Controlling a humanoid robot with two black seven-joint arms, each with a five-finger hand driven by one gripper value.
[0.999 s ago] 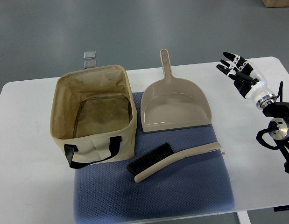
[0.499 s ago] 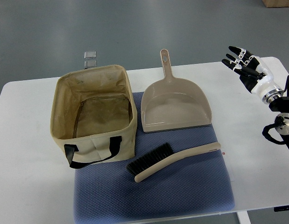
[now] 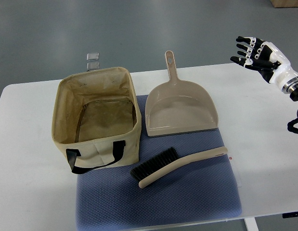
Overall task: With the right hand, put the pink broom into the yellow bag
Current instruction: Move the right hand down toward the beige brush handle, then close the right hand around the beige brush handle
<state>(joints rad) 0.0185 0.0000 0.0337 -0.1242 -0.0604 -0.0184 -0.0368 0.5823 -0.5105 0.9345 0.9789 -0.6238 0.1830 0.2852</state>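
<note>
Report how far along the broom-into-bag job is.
Nothing looks done: the broom lies flat on the blue mat, beside the bag and in front of the dustpan. Nothing is in hand: the right hand is up at the table's far right corner, fingers spread, holding nothing. Left: reach, grasp the broom, place it in the empty bag.

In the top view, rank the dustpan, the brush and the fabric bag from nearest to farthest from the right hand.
From the right hand, open at the upper right:
1. Dustpan, mid-table, its handle pointing away from the robot.
2. Brush, lying on the blue mat in front of the dustpan.
3. Bag, standing open at the left.
</note>
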